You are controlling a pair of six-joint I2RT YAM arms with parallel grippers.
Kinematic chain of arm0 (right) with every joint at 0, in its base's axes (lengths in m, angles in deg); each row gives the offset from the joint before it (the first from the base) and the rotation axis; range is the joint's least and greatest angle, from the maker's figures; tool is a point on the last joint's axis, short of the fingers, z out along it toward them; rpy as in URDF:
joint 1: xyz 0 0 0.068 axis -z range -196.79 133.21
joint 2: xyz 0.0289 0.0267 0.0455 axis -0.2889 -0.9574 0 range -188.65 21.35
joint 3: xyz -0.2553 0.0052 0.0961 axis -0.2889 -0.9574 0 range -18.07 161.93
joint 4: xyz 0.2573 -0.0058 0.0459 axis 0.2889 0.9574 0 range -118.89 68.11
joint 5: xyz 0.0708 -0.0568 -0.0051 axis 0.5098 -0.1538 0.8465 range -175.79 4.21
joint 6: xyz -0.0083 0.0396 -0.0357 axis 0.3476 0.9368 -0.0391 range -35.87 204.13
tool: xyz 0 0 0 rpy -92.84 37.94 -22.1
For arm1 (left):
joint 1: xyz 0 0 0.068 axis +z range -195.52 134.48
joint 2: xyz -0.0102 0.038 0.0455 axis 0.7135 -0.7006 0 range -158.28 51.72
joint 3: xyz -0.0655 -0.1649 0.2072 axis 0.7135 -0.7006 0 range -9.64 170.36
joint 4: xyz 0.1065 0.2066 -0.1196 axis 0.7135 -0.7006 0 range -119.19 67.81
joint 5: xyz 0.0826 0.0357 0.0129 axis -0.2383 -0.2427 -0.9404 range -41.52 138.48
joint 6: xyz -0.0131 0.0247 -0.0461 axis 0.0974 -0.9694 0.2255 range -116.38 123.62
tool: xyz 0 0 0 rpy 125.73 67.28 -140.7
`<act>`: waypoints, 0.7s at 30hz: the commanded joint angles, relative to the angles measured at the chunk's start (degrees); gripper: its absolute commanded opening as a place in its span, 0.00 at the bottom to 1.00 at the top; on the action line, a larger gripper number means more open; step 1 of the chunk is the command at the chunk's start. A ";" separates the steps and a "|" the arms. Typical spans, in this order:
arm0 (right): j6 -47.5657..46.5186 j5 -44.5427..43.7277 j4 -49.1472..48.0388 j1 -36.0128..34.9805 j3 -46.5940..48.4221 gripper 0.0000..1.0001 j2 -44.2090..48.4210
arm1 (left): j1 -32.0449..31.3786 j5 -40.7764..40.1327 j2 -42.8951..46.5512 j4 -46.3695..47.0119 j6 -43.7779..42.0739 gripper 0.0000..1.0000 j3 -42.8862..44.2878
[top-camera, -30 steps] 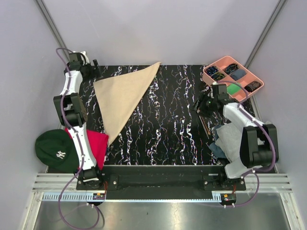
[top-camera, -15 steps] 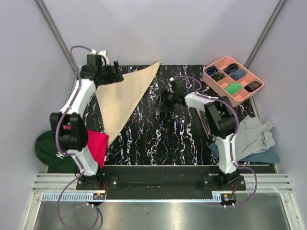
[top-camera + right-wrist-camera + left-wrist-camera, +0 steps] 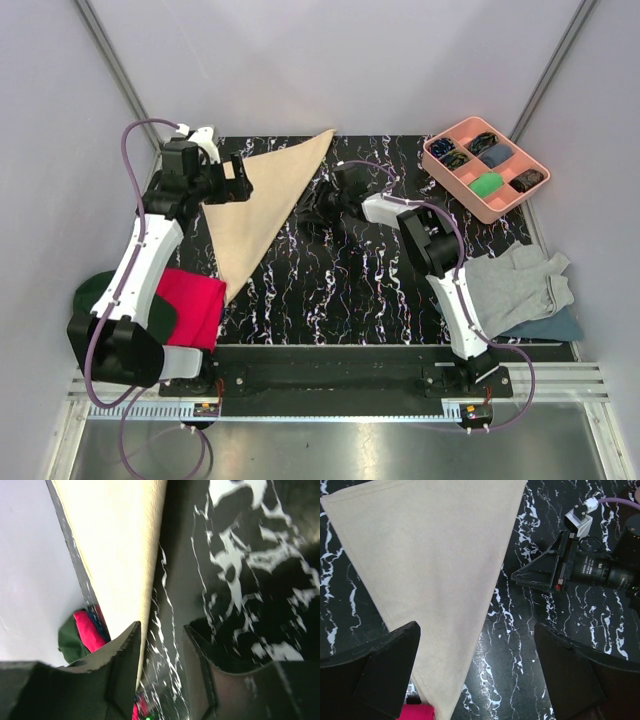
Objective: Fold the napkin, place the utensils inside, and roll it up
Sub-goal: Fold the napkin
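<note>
The napkin lies flat on the far-left part of the desk, folded into a triangle. Its long axis runs diagonally. One sharp tip points far and right. The other points near and left, ending just beside the red cloth.

The left pincer hovers above the napkin's left edge, fingers spread wide, empty. The right pincer sits low just beside the right edge, fingers narrowly parted, empty.

Judgement: the two flank the cloth to take opposite edges for another fold. The utensils cannot be made out.

2 white-and-black arms, purple cables
</note>
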 commanded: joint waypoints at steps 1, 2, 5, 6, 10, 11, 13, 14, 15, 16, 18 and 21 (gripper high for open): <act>3.82 -2.59 -1.43 -1.33 3.49 0.47 -3.77 | 0.39 -2.56 1.17 0.91 -2.22 0.99 -0.94; 4.35 -3.20 -1.34 -1.42 3.76 0.46 -4.12 | 0.39 -1.69 1.17 0.90 -1.95 0.99 -1.03; 5.32 -3.91 -1.34 -1.95 5.16 0.45 -5.53 | 0.39 0.43 1.26 0.91 -1.34 0.99 -0.94; 5.49 -4.17 -1.43 -2.04 5.95 0.45 -5.79 | 0.39 0.34 1.43 0.99 -1.42 0.99 -1.03; 6.11 -5.22 -1.08 -2.56 7.10 0.43 -7.02 | 0.39 0.78 2.31 0.99 -1.16 0.99 -1.03; 6.20 -5.75 -0.99 -2.57 7.27 0.43 -7.03 | 0.39 0.87 2.48 0.99 -1.16 0.99 -1.03; 6.28 -6.28 -0.38 -2.65 7.71 0.41 -7.11 | 0.39 1.13 2.49 0.99 -1.16 0.99 -0.86; 6.20 -6.72 -0.03 -2.57 7.89 0.41 -7.20 | 0.39 1.05 2.49 0.99 -1.16 0.99 -0.94; 6.02 -6.81 0.24 -2.65 8.24 0.39 -7.29 | 0.39 1.05 2.40 0.91 -1.16 0.99 -0.94; 5.67 -6.98 0.93 -2.65 8.50 0.37 -7.29 | 0.39 1.22 2.40 0.90 -1.07 0.99 -0.77; 5.49 -7.25 1.64 -2.65 9.29 0.35 -7.55 | 0.39 1.57 2.49 0.90 -0.90 0.99 -0.77; 5.32 -7.34 2.26 -2.65 10.52 0.31 -8.08 | 0.48 1.57 2.49 0.91 -0.81 0.99 -0.68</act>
